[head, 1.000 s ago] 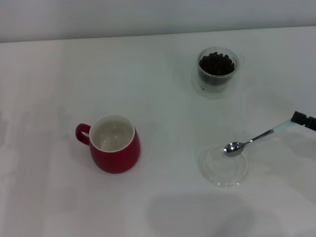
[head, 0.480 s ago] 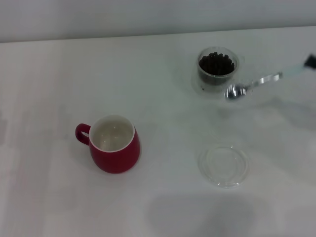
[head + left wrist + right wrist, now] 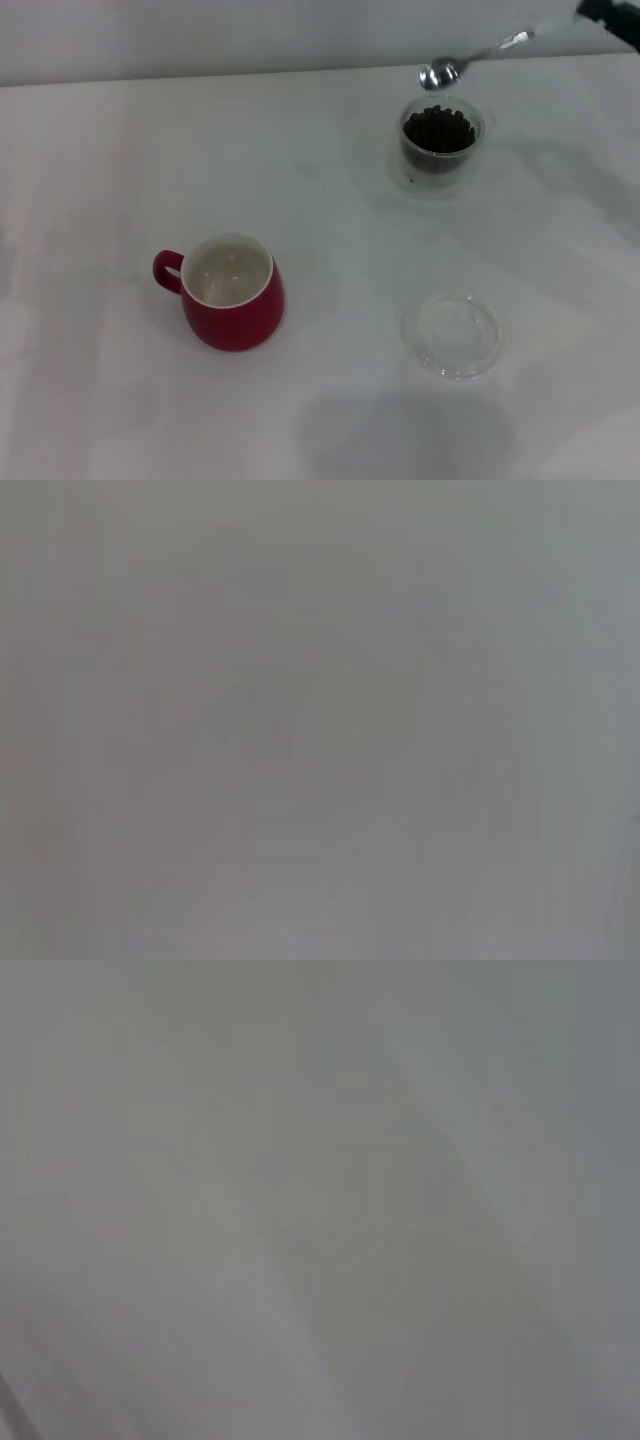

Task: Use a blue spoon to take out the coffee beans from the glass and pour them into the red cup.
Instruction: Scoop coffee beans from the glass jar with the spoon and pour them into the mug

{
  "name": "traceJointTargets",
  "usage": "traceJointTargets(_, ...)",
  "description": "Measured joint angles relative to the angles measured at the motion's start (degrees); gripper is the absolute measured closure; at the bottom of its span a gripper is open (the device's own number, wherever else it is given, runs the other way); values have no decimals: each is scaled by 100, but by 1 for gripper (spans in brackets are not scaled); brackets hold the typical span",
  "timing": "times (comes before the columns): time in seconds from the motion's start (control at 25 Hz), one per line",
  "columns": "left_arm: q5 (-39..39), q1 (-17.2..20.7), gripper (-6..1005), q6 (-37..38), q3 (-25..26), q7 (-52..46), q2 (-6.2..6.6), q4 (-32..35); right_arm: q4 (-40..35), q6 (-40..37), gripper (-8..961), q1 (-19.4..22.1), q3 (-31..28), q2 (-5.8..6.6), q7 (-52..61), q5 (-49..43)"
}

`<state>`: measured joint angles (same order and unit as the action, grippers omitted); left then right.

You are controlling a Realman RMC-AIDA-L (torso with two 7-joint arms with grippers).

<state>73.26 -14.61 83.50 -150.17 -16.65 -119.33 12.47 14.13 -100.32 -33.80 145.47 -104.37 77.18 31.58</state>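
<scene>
In the head view the blue spoon (image 3: 470, 58) hangs in the air, its metal bowl just above the far rim of the glass (image 3: 440, 140). The glass holds a heap of dark coffee beans (image 3: 438, 128). My right gripper (image 3: 603, 12) shows only as a dark tip at the top right corner and is shut on the spoon's pale handle. The red cup (image 3: 232, 292) stands at the front left, its white inside empty, its handle to the left. The left gripper is out of view. Both wrist views show only blank grey.
A flat clear glass saucer (image 3: 452, 334) lies empty on the white table (image 3: 320, 400) in front of the glass, right of the red cup.
My right gripper lifted the spoon off the saucer and carried it back and up; its bowl now hovers over the glass of beans.
</scene>
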Motion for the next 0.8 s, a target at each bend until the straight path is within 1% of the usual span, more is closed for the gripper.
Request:
traceJointTargets(0.16,-42,2,228,0,-74,-45,2,4,38,193,806,-187,-1,10,-404,25)
traceJointTargets(0.36,-262,32,228,0,-96,-48,0,-7,89,489,806,-258,-20,-21,-1127,43)
traceJointTargets(0.4,-280,34,229,0,-103,-48,2,-8,89,489,806,-258,-20,-21,-1127,43)
traceJointTargets(0.56,-312,41,229,-3,-144,-37,12,-41,90,666,806,-250,15,-85,-1540,44)
traceJointTargets(0.6,-312,41,229,-5,-148,-37,12,-55,90,692,806,-246,24,-111,-1635,33)
traceJointTargets(0.64,-313,41,227,-26,-192,-39,11,-100,104,716,806,-234,64,-168,-1801,7)
traceJointTargets(0.8,-334,40,227,-43,-275,-40,9,-161,158,827,805,-229,213,-243,-1924,2)
